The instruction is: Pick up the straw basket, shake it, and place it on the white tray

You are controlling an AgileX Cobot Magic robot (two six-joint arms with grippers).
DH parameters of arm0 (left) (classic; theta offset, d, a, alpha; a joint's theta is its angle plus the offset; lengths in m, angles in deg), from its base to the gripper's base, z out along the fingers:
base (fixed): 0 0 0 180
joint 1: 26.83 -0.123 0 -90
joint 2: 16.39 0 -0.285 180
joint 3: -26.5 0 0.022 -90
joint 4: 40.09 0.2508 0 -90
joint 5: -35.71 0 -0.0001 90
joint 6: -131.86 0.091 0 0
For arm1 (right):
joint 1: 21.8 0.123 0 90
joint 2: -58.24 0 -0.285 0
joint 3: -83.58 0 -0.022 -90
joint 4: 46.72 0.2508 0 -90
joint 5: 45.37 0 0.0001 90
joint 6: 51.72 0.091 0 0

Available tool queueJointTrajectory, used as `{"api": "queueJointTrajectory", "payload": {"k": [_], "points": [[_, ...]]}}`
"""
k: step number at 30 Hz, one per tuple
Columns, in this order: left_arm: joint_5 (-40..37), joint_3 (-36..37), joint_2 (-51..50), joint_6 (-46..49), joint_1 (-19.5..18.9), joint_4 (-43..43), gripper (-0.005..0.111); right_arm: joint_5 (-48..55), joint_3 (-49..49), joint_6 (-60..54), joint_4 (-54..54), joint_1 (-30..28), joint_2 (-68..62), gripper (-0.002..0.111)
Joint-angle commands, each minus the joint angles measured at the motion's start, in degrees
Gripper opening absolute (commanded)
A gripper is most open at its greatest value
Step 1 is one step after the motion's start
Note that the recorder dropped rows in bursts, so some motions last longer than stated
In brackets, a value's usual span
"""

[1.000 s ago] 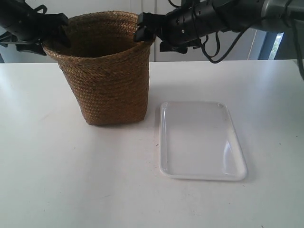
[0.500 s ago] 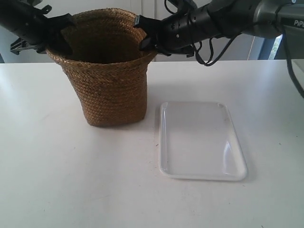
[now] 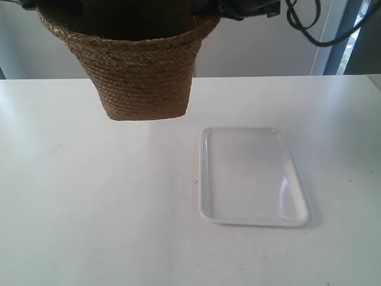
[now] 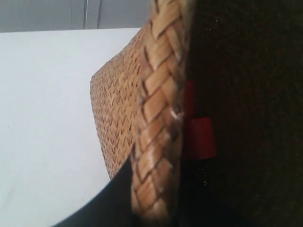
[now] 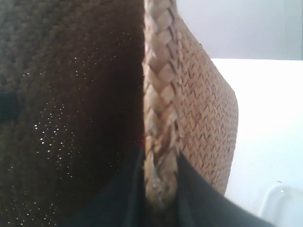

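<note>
- the straw basket (image 3: 143, 77), tapered and tightly woven under a thick braided rim, is hanging clear above the white table (image 3: 89, 226), beside the tray.
- the left gripper (image 4: 154, 208) is pinching that rim.
- the right gripper (image 5: 161, 189) is clamping the braid between dark fingers.
- the white tray (image 3: 253, 176), glossy, shallow and round-cornered, is lying flat on the table.

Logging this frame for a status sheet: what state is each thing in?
straw basket: lifted off the table, upright, held by its rim
white tray: empty, flat on the table
left gripper: shut on the basket's rim
right gripper: shut on the basket's rim
</note>
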Motion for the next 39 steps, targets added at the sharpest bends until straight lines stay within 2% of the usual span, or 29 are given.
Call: {"api": "queueJointTrajectory", "payload": {"k": [1,9,16,20,26,33,39], "points": [[3.0,7.0,6.3,3.0,2.8,3.0,0.000,-2.1,-7.2,-1.8,-4.7,-0.5,8.2,0.000],[18.5,28.0,19.1,3.0,3.8,1.6,0.000,-8.8,-22.2,-2.0,-4.3,-0.5,22.7,0.000],[23.4,40.1,30.3,3.4,3.8,0.4,0.000,-14.1,-35.7,-2.3,-4.2,-0.4,32.5,0.000],[23.9,44.6,35.8,7.4,3.8,-5.0,0.000,-16.9,-42.4,-2.3,-3.7,1.9,37.2,0.000],[24.1,50.0,41.4,20.4,3.8,-18.0,0.000,-22.4,-50.5,-2.3,-3.1,8.7,41.1,0.000],[24.2,55.7,45.2,28.6,3.8,-27.0,0.000,-24.8,-54.3,-1.8,-2.7,14.0,42.9,0.000],[24.3,58.9,50.1,42.9,3.8,-36.2,0.000,-25.8,-56.0,-1.8,-1.2,17.7,42.9,0.000]]}}
